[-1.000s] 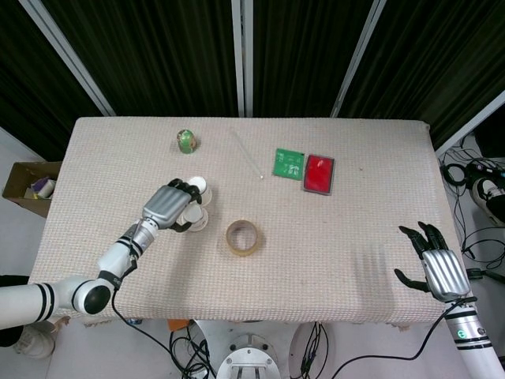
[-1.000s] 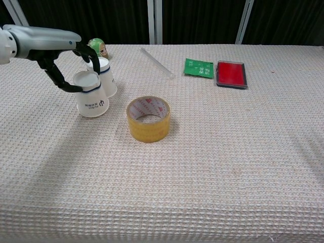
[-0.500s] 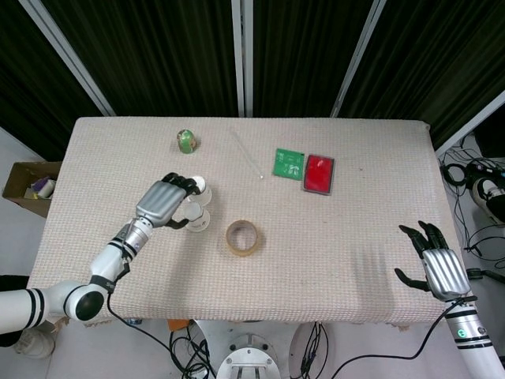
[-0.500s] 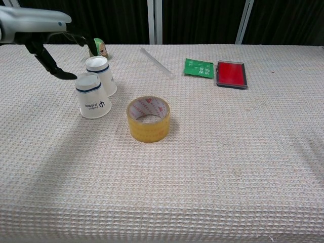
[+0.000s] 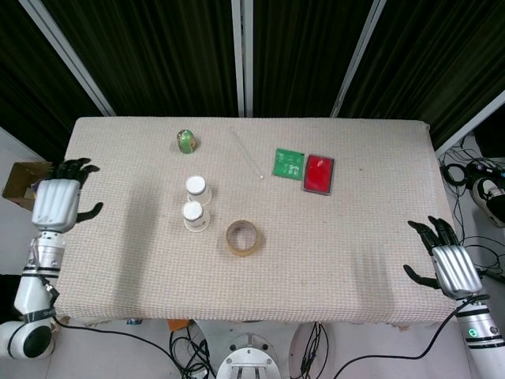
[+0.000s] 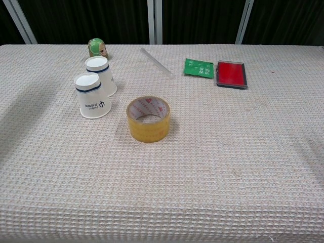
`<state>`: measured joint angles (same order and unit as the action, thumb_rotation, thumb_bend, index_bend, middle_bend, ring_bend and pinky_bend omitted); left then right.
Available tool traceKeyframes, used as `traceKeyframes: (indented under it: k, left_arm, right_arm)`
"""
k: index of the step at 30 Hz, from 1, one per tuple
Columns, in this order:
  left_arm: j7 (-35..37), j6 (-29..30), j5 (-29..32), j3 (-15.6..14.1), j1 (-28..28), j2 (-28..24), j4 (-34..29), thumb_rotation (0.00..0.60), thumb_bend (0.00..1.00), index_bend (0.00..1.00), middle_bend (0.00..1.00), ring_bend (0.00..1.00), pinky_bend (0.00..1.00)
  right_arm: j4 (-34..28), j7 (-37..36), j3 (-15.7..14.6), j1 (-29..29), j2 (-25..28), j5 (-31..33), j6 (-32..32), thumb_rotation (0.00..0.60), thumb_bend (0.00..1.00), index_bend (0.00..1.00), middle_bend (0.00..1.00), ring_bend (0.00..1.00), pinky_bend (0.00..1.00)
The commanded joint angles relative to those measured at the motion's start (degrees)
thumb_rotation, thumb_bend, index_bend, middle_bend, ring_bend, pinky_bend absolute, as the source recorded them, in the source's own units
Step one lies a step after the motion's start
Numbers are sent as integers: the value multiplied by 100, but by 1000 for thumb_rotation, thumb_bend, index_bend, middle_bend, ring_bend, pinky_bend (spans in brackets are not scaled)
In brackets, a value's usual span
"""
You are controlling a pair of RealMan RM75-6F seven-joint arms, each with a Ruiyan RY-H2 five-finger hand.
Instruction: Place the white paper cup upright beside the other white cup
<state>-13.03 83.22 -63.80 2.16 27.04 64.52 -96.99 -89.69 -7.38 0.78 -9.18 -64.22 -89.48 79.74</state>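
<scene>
Woven table [image 6: 228, 152]: paper cups [image 6: 92, 96] seemingly touching; left hand [image 5: 57, 203], right hand [image 5: 450, 267] spread, empty.

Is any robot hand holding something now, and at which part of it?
Nothing is held. The left robot hand and right robot hand are both empty, fingers apart; the two white cups stand free.

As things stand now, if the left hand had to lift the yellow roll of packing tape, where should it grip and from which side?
Probably from above. The yellow roll of packing tape lies flat with its open core facing up, so fingers can drop into the hole and the thumb press the outer wall, pinching the band. Take the side away from the two white paper cups, which stand close by. The left hand sits open off the table's edge.
</scene>
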Motion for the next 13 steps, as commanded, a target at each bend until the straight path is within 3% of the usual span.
traceKeyframes:
  k: [1,6,13]
  left_arm:
    - [443,668,-511,-438,-822,93,395,600,203,263,163,141,117]
    - [725,1135,-926,-703,-1443,345,640,600,204,262,163,141,117]
    - [639,1539,-1577,-965,-1961,368,473,600,204,260,163,141,117]
  right_arm:
    - [-49,60,23,4,22,-14,46,600,179,134,175,0,55]
    - [-104,122,25,16,-14,-38,85,600,179,134,163,0,55]
    - [-151,198,-6,48,-59,-77,122,600,179,134,162,0,55]
